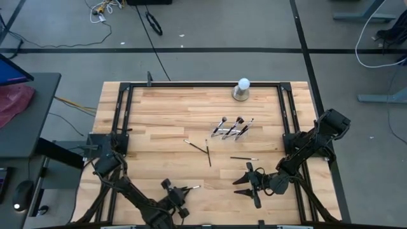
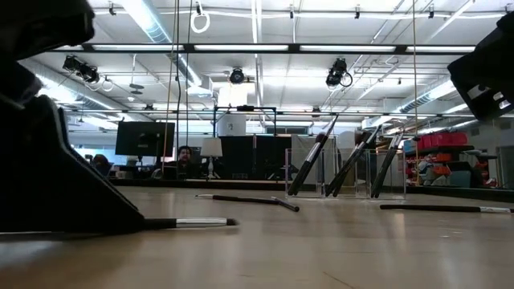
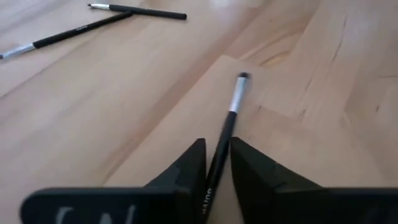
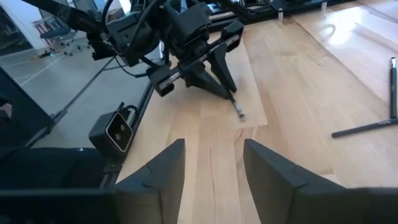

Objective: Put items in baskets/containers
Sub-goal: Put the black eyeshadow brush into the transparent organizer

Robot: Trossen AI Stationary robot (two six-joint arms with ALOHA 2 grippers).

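Several brushes (image 1: 232, 128) lean in the clear holder (image 1: 236, 132); left fingers (image 3: 186, 174) are part open around another brush (image 3: 227, 124), right fingers (image 4: 273, 174) spread.

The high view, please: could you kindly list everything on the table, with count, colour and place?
Clear holder: one, transparent, centre-right, several dark brushes leaning inside.
Loose makeup brushes: three, dark; two mid-table, one right of them.
White ball on grey base: one, far edge.
Table: one, pale wood, black frame.
Left gripper: near edge, part open around a fourth dark brush.
Right gripper: open, near edge, right of centre.
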